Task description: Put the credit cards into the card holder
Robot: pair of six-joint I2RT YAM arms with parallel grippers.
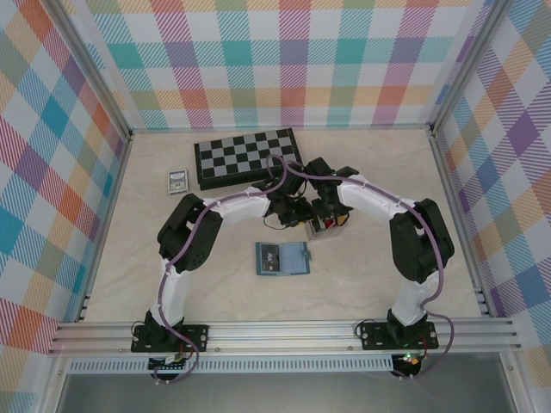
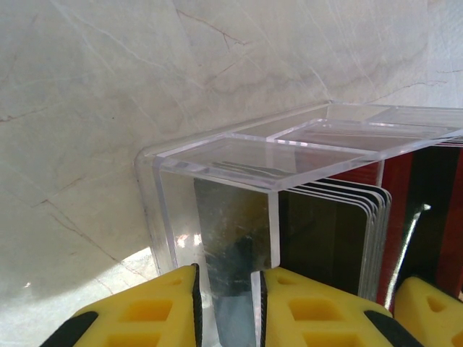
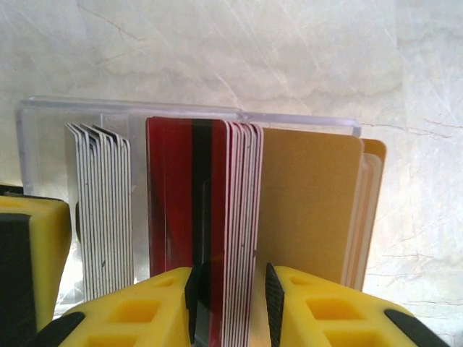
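1. Both arms are seen bent inward over the middle of the pale marbled counter (image 1: 120,258), where the two claws are brought close together at a clear box (image 2: 217,155).
2. The left claw (image 2: 228,311) is shown closed on one wall of the clear box, with the transparent panel pinched between its yellow fingers.
3. The right claw (image 3: 228,307) is shown partly open over the credit cards (image 3: 173,195). A red bundle with a dark stripe stands edge-on below its fingers.
4. The credit cards are stood upright in the clear box in three groups, as seen from the right wrist: dark cards with pale edges at the left, the red ones in the middle, orange-tan ones at the right.
5. The card holder (image 1: 282,257) is laid open and flat on the counter, on the near side of the claws and apart from the clear box. A dark rectangle is visible on its left half.
6. A black-and-white chessboard (image 1: 248,157) is placed at the far side of the counter, behind the arms, with a small silver-grey framed rectangle (image 1: 177,180) just to its left.
7. The counter is enclosed by walls covered in a pastel plaid pattern.
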